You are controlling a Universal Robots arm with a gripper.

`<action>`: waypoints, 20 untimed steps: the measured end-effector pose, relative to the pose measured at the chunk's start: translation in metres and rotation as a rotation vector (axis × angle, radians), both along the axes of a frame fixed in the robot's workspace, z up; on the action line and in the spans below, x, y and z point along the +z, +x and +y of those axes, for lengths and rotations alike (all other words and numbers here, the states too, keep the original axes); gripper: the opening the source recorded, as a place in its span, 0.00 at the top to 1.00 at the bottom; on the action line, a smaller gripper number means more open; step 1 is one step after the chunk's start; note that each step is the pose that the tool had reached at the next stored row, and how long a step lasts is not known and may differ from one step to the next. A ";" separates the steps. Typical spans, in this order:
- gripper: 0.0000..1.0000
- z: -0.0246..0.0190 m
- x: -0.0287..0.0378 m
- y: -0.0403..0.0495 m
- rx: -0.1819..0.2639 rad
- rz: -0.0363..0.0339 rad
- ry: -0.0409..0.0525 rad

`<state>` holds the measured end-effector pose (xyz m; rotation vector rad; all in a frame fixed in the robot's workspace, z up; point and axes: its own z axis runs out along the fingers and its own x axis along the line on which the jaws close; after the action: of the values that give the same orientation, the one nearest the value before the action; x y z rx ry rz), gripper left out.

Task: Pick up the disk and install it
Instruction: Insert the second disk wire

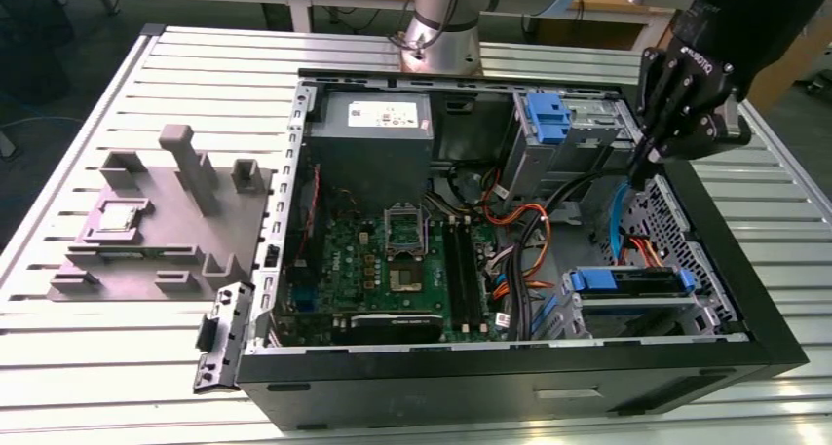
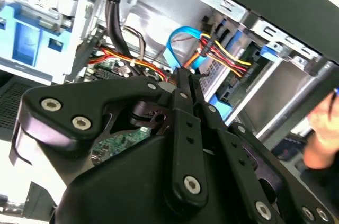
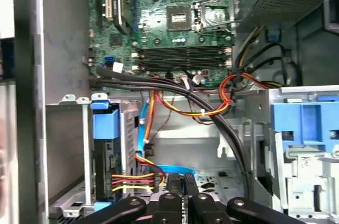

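Note:
The disk [image 1: 630, 281] sits in the drive bay at the front corner of the open computer case, on the exterior view's right; its blue carrier frames a dark end face. In the first wrist view the disk [image 3: 108, 152] stands edge-on in the bay, with red, yellow and black wires plugged in beside it. My gripper [image 1: 646, 165] hangs above the case's right wall, well behind the disk and apart from it. Its black fingers are shut together with a thin blue cable between them, as the gripper [image 2: 183, 78] and the gripper [image 3: 183, 182] show in both wrist views.
A grey power supply box [image 1: 370, 124] fills the case's back corner, the green motherboard [image 1: 390, 260] lies below it. A blue latch piece [image 1: 548, 119] stands on the upper bay. Cables [image 1: 520, 231] cross the middle. A grey fixture [image 1: 156, 221] sits left. A blurred hand [image 2: 323, 128] is nearby.

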<state>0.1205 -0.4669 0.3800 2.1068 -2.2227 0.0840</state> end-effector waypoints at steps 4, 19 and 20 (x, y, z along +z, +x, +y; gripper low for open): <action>0.82 0.0047 -0.0003 0.0000 0.000 0.0000 -0.0251; 0.75 0.0088 -0.0118 0.0001 -0.001 0.0001 -0.0849; 0.75 0.0088 -0.0133 0.0002 -0.001 0.0001 -0.0872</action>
<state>0.1207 -0.4581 0.3667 2.0613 -2.1776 0.1774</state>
